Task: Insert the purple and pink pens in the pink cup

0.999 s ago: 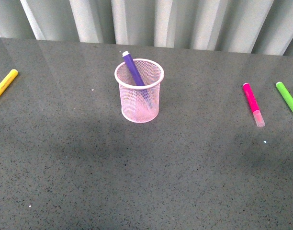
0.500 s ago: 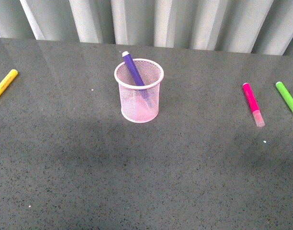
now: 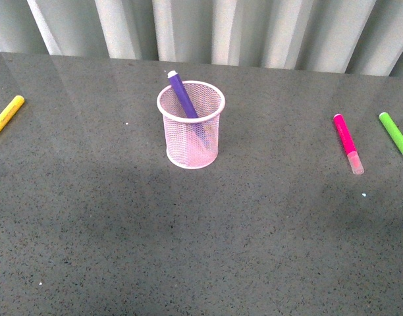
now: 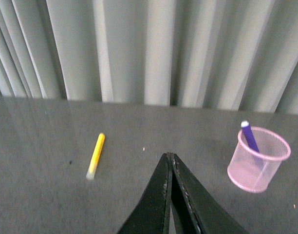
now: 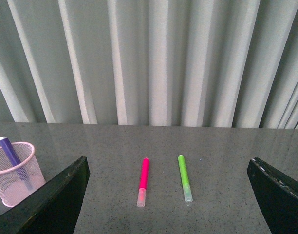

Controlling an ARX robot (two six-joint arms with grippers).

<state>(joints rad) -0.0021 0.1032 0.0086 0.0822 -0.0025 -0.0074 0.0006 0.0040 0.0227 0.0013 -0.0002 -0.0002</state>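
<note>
Halfway there, by the look of it: the purple pen was already in the pink cup, leaning against the rim with its pale end poking out above the mesh. The cup stood upright near the middle of the table. That left the pink pen, which lay flat on the robot's right side, well apart from the cup, its translucent cap toward the robot.

So I judged the step in hand to be the fetch of that second pen. The right gripper hung above the table with its fingers spread wide and nothing between them, and its wrist view looked straight at the pink pen. The left gripper had its fingers pressed together, holding nothing.

The next move would call for care: the green marker lay just beside the pink pen, roughly parallel, so the fingers would have to close around the pink one alone.

The count: one cup, four markers in all, one purple, one pink, one green and one yellow marker far out on the left, and two grippers, both empty
</note>
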